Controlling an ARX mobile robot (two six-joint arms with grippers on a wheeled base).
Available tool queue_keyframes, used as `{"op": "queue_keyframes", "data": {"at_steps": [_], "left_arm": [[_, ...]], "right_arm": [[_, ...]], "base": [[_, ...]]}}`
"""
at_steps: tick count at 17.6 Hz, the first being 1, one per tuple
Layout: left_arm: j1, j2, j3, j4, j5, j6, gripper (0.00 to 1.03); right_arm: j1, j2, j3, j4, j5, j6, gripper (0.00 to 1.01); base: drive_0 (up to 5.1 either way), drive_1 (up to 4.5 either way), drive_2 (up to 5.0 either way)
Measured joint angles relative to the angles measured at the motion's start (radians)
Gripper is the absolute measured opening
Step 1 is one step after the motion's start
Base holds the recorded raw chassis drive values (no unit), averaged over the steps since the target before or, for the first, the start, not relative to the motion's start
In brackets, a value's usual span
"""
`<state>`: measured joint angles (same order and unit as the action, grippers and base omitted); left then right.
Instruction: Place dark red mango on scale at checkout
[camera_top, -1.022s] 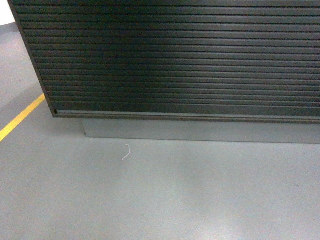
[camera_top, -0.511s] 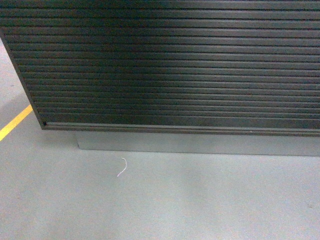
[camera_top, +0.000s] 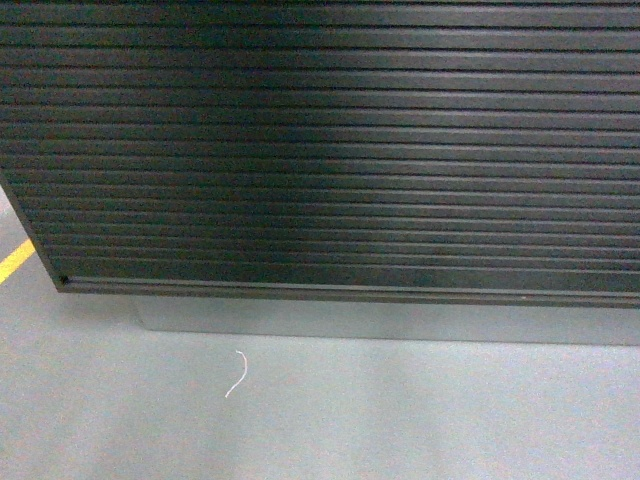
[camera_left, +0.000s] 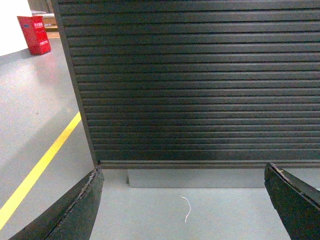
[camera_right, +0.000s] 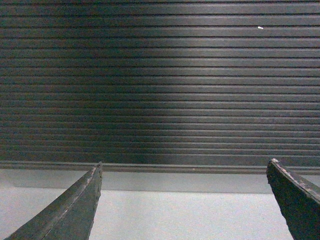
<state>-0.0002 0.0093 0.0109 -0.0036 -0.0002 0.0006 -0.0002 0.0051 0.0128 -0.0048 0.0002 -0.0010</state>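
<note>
The checkout (camera_top: 330, 150) fills the head view as a black, horizontally slatted front above a grey plinth; only this front shows, its top being out of view. The same slatted checkout front (camera_left: 200, 85) faces the left wrist camera, and it spans the right wrist view as the checkout (camera_right: 160, 80). My left gripper (camera_left: 182, 172) is open with nothing between its fingers, low over the grey floor. My right gripper (camera_right: 184, 167) is likewise open and holds nothing. Neither gripper appears in the head view. The dark red mango and the scale are out of view.
A yellow floor line (camera_left: 37, 172) runs along the left, also seen as the yellow line (camera_top: 15, 260). A red box (camera_left: 34, 34) stands far left past the counter's corner. A small white thread (camera_top: 236, 373) lies on the grey floor before the plinth (camera_top: 380, 322).
The counter front has grown larger and slid down and left in the head view; the yellow line is nearly out of frame. The white thread has moved lower in the picture.
</note>
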Motion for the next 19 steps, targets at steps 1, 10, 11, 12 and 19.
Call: {"op": "queue_keyframes", "data": {"at_steps": [1, 10, 11, 12, 19], "left_arm": [[0.000, 0.000, 0.000, 0.000, 0.000, 0.000, 0.98], [0.000, 0.000, 0.000, 0.000, 0.000, 0.000, 0.98], [0.000, 0.000, 0.000, 0.000, 0.000, 0.000, 0.98], [0.000, 0.000, 0.000, 0.000, 0.000, 0.000, 0.98], [0.000, 0.000, 0.000, 0.000, 0.000, 0.000, 0.98]], "right_arm": [[0.000, 0.000, 0.000, 0.001, 0.000, 0.000, 0.98], [0.000, 0.000, 0.000, 0.001, 0.000, 0.000, 0.98], [0.000, 0.000, 0.000, 0.001, 0.000, 0.000, 0.98], [0.000, 0.000, 0.000, 0.001, 0.000, 0.000, 0.98], [0.000, 0.000, 0.000, 0.000, 0.000, 0.000, 0.98]], "base": [[-0.1, 2.59, -2.8], [-0.1, 2.60, -2.8], [0.0, 2.67, -2.7], [0.0, 2.67, -2.7], [0.0, 1.91, -1.9]]}}
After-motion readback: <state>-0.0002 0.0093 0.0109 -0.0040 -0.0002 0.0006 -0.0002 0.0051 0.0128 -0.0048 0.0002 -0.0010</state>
